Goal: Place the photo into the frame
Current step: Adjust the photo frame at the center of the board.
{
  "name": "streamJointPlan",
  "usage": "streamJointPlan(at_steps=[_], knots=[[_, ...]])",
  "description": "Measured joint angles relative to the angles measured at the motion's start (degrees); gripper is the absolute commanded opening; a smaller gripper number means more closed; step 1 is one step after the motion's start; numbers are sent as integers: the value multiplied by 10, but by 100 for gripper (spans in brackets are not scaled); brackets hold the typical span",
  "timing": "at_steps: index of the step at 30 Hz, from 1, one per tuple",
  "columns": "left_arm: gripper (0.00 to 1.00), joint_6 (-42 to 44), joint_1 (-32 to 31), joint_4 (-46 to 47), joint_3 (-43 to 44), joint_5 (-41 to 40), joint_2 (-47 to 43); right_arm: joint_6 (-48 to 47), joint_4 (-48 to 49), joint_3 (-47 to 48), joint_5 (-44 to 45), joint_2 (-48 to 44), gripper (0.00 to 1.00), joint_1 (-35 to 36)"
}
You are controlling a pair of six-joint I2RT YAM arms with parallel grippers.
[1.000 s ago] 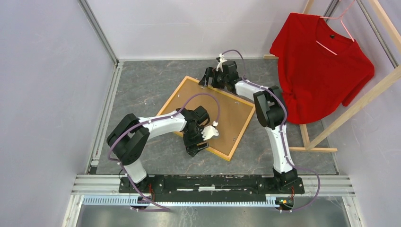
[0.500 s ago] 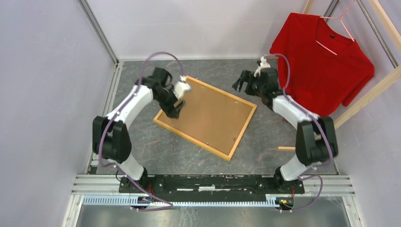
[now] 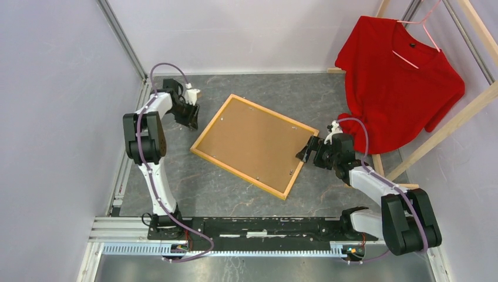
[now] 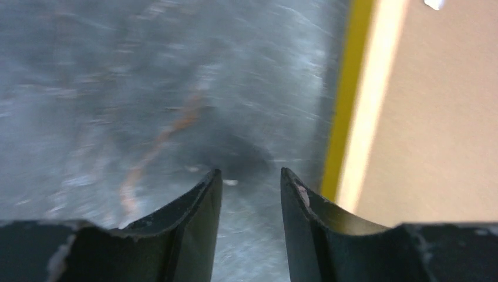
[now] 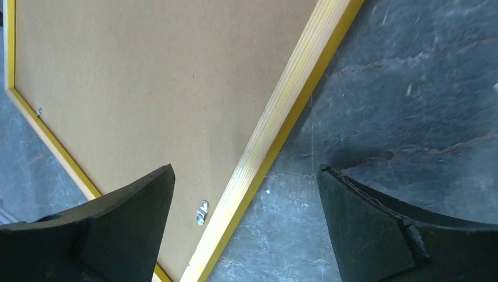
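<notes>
The frame [image 3: 239, 174] lies back side up in the middle of the table, its yellow rim around a brown backing panel [image 3: 255, 141]. The photo is hidden. My left gripper [image 3: 189, 116] hovers over bare table just left of the frame's upper-left edge. In the left wrist view it [image 4: 248, 171] stands open by a narrow gap with nothing in it, and the yellow frame edge [image 4: 352, 88] runs to its right. My right gripper [image 3: 308, 150] is at the frame's right corner. It [image 5: 245, 169] is wide open astride the wooden edge [image 5: 282, 117], one finger over the panel, one over the table.
A red shirt [image 3: 399, 76] hangs on a wooden rack [image 3: 446, 126] at the back right. A small metal clip [image 5: 202, 211] sits on the backing panel near the right edge. Aluminium rails run along the left side [image 3: 126, 158] and the front [image 3: 264, 226].
The left gripper has pulled back off the frame to its upper left, and its jaws have narrowed. The right arm has swung from the back right down to the frame's right corner.
</notes>
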Motion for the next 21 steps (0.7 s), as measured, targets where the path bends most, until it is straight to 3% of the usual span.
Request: streamJointPlan(at_steps=[9,15,21], knots=[[45,52,-35,-9,-99,74,-48,19,56,9,-45,66,98,-11],[45,124,-54,-19,-174,74,-99,3,53,65,-20,126,98,-23],[51,182,-97,-66,-278,65,-177,-20,34,80,25,131,98,-25]])
